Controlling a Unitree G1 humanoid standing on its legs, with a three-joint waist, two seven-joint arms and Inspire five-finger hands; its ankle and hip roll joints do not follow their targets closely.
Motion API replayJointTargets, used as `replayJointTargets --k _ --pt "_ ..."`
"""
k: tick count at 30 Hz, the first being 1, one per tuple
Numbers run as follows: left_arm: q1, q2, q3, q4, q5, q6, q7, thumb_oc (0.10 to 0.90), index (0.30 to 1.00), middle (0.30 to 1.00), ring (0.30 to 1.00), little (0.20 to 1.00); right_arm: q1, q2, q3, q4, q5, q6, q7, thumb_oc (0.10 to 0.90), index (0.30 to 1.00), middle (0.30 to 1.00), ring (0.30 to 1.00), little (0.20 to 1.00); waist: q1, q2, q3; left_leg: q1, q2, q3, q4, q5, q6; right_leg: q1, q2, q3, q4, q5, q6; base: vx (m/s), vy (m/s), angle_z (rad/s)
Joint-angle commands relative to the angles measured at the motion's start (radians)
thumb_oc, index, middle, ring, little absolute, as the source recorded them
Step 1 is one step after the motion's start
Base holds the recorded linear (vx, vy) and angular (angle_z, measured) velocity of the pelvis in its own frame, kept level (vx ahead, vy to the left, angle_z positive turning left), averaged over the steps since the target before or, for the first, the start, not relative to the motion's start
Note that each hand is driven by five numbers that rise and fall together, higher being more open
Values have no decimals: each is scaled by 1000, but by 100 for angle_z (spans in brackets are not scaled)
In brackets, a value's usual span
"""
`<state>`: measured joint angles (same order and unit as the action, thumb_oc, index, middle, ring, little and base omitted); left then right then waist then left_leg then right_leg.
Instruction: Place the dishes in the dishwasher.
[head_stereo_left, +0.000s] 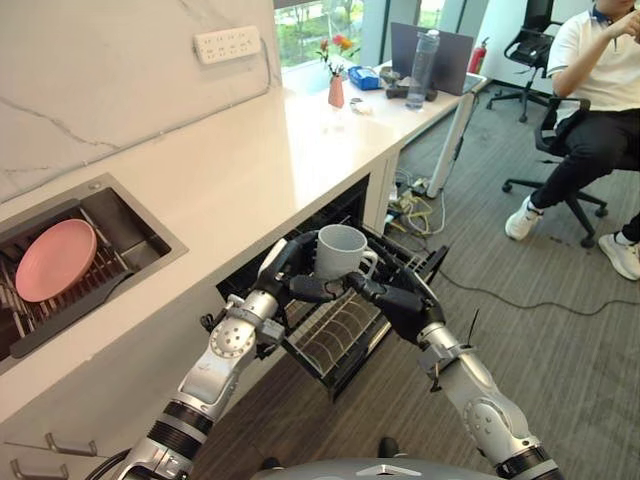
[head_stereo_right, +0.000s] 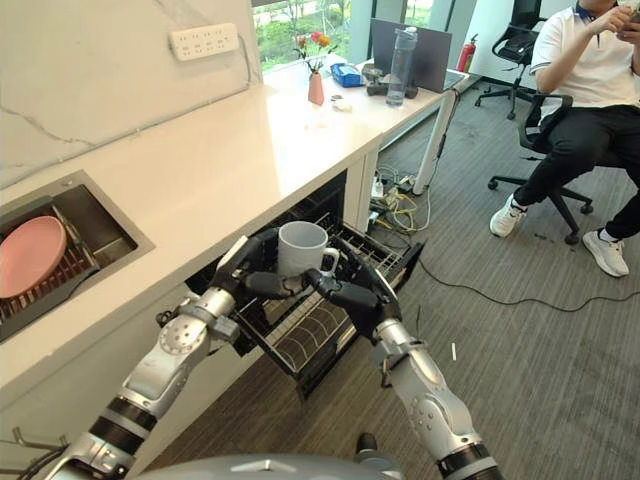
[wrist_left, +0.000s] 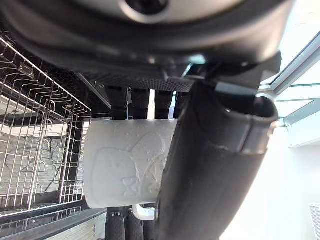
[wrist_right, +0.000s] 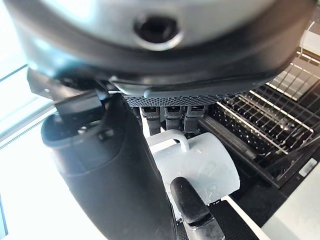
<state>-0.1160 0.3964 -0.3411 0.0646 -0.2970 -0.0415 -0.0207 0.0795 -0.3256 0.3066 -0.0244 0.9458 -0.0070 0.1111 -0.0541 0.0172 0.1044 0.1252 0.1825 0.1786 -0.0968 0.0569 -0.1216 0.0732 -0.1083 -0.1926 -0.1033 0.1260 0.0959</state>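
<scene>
1. While both hands meet above the pulled-out dishwasher rack (head_stereo_left: 345, 335), one white mug (head_stereo_left: 338, 250) sits upright between them.
2. Left hand (head_stereo_left: 287, 268) curls round the mug; right hand (head_stereo_left: 390, 298) curls at its handle side.
3. One pink plate (head_stereo_left: 55, 260) leans in the sink (head_stereo_left: 120, 225).
4. One person (head_stereo_left: 597, 90) sits well apart.

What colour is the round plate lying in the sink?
Pink. The round plate shows best in the left eye view.
</scene>
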Motion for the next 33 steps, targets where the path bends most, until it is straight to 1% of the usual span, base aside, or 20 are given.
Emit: replayJointTargets --k 1,9,16,25,33 --pt "-179 9 -22 -26 7 -101 7 400 300 300 300 300 -123 8 -27 -156 75 -60 68 800 900 900 900 900 20 -10 -36 5 -13 -33 10 -64 0 24 -97 -41 16 -104 114 0 0 0" --pt "-200 20 -46 -39 34 -94 0 400 300 300 300 300 -167 0 -10 -141 74 -52 52 800 900 900 900 900 29 -13 -35 3 -17 -40 10 -66 1 24 -100 -48 16 -103 115 0 0 0" --pt "-219 18 -73 -36 28 -89 -7 400 300 300 300 300 -200 -6 14 -120 77 -41 42 800 900 900 900 900 32 -16 -32 2 -19 -44 10 -67 2 24 -100 -50 16 -103 116 0 0 0" --pt "-262 43 -122 -64 14 -83 -64 400 300 300 300 300 -245 -72 47 -119 111 1 89 800 900 900 900 900 37 -24 -31 -7 -23 -51 10 -66 2 19 -107 -57 16 -97 119 -4 7 5" --pt "-283 54 -146 -75 23 -79 -88 400 300 300 300 300 -279 -88 78 -118 130 21 110 800 900 900 900 900 37 -26 -29 -8 -26 -50 10 -68 2 16 -111 -58 16 -93 122 -1 1 0"
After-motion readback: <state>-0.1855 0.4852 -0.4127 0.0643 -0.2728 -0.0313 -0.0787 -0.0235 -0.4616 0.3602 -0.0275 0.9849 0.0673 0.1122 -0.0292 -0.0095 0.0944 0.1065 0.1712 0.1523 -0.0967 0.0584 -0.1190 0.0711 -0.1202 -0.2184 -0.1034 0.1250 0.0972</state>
